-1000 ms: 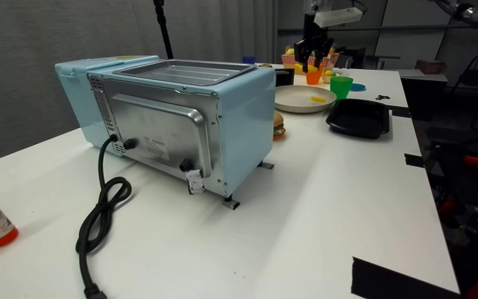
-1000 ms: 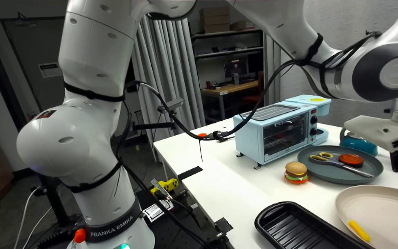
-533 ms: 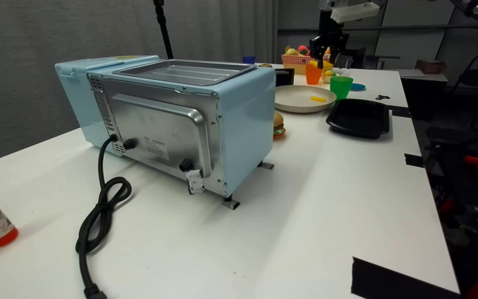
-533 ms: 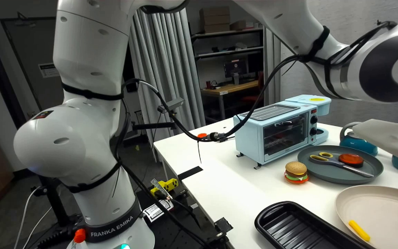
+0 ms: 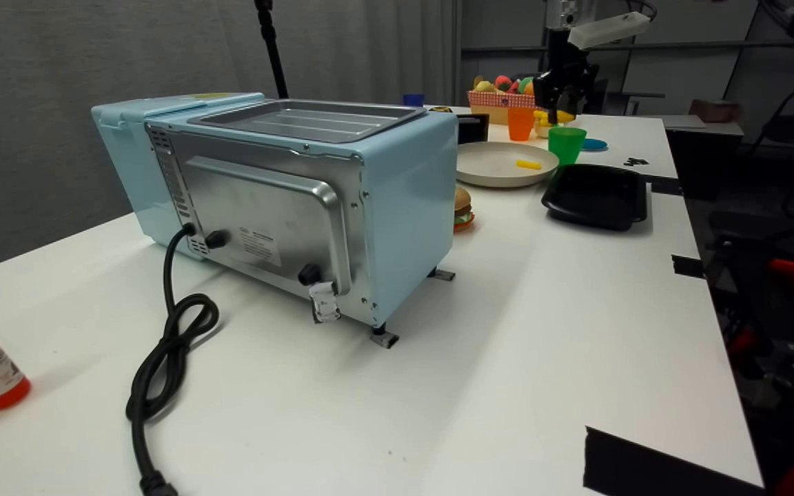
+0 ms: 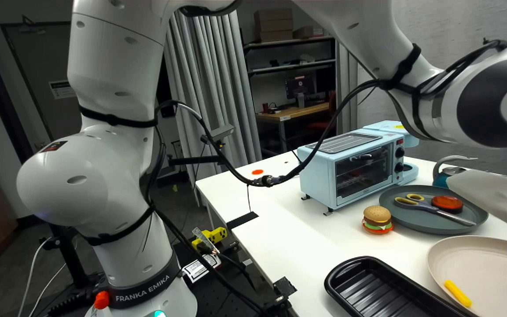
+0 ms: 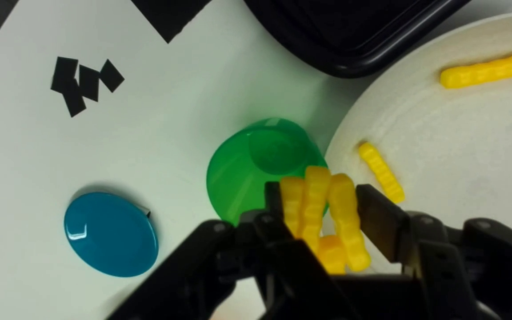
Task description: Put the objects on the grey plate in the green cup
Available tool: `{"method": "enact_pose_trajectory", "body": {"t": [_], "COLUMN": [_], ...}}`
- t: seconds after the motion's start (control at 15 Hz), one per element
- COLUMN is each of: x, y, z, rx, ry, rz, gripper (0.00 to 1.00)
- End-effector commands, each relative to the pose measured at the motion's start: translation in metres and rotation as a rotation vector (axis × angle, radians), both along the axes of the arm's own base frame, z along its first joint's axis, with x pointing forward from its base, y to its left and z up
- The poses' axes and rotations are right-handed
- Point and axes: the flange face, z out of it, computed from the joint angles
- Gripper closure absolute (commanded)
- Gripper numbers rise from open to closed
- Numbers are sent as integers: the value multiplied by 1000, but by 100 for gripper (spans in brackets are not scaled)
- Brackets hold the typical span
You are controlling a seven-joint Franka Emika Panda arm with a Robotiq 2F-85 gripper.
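Pincer (image 7: 319,191): narrowed onto fanned bundle of yellow crinkle-cut fries (image 7: 347,218) | green cup (image 7: 242,178): on desk (image 7: 171,155) beside pale plate (image 7: 460,155) | two loose fries (image 7: 487,72) on plate | risk: bundle overlaps only cup's plate-side edge in wrist view; release off-centre could spill sticks outside.

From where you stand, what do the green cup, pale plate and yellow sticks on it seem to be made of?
Green cup: probably smooth, slightly glossy plastic, from the light streaks on its wall.
Pale plate: matte, its face without sharp highlights; plastic or ceramic, I can't tell.
Yellow sticks: likely moulded plastic, given their even colour and rounded ridges.
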Motion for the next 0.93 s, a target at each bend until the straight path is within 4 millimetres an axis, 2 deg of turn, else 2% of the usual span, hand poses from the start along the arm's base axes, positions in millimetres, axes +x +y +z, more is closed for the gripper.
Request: {"method": "enact_pose_trajectory", "body": {"t": [0.0, 0.87], "x": [-9, -15], "y": [-6, -15], "z": [6, -5], "rx": [-7, -23], "ry": [0, 31], "rz": [2, -3], "gripper": [79, 79]}}
